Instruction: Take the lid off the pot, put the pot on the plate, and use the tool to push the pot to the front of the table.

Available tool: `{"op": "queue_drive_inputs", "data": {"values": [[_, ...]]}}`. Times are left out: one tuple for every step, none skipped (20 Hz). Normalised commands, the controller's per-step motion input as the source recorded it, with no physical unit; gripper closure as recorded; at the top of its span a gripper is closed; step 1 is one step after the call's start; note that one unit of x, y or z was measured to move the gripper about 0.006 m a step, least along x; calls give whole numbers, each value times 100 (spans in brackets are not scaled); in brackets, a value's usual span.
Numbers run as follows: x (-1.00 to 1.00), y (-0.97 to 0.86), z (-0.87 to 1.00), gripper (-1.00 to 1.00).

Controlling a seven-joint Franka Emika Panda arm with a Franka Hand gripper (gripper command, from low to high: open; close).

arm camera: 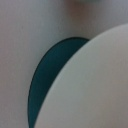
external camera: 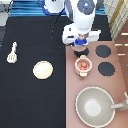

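Exterior view: the gripper [external camera: 81, 48] hangs over the stove [external camera: 95, 75] in the upper right of the frame, behind the pot [external camera: 82, 65], over the back left burner. It most likely grips the pot's lid. The pot sits on the stove's left part, between the gripper and the large grey pan [external camera: 94, 105] at the lower right. Its reddish inside shows, so it appears uncovered — yet the lid cannot be picked out lying anywhere on the table [external camera: 32, 95] or the stove. Two black burners [external camera: 104, 60] lie to the pot's right. The cream plate [external camera: 43, 69] rests on the black table left of centre, well apart from the pot and bare. The spatula tool [external camera: 12, 52] lies at the far left, untouched.

Wrist view: a broad pale rounded surface [arm camera: 95, 85] fills most of the frame from very close, a dark teal crescent [arm camera: 47, 80] beside it; what it is stays unclear.

Judged from this, the lid step seems in hand or just done — the pot is not yet on the plate and the pushing has not begun.
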Motion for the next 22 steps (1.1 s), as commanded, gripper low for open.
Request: {"op": "queue_drive_inputs", "data": {"values": [[-15,43,-33,100],[-7,44,-28,100],[-2,43,-25,100],[0,41,-23,100],[0,35,-25,100],[0,29,-31,100],[0,20,-35,100],[0,13,-39,100],[-1,8,-37,100],[-5,3,-31,100],[-6,2,-24,100],[-11,1,-21,100],[-10,0,-15,100],[-8,0,-12,100],[-14,3,-7,100],[-15,3,-3,-100],[-14,8,0,-100],[-13,12,7,-100],[-12,15,19,-100],[-10,17,29,-100],[-9,19,38,-100],[-9,18,42,-100]]}}
